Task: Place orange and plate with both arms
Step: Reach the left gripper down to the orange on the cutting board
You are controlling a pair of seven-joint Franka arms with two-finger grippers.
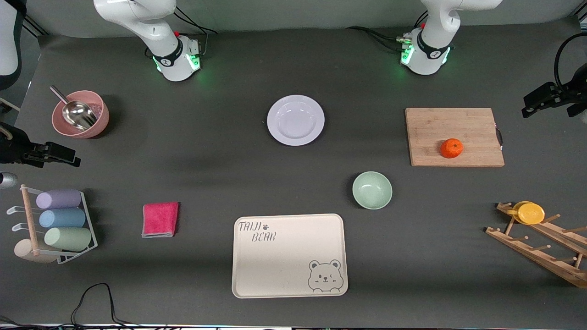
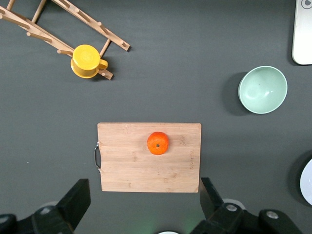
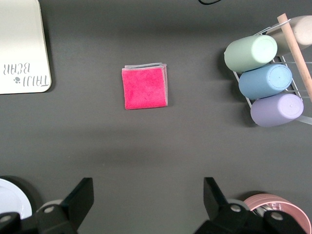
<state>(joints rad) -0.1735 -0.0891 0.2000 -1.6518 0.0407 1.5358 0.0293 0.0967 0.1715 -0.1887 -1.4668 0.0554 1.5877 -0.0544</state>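
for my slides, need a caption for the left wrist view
Open left gripper high over the orange on its cutting board.

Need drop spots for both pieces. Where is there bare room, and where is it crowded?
The bear tray is bare, and so is the mat between the pink cloth and plate. Crowded: the green bowl near the tray's corner, and the cutting board holding the orange.

Both arms come in from the front view's side edges; the plate [image 3: 10,197] and tray [image 2: 302,32] are cropped in the wrist views.
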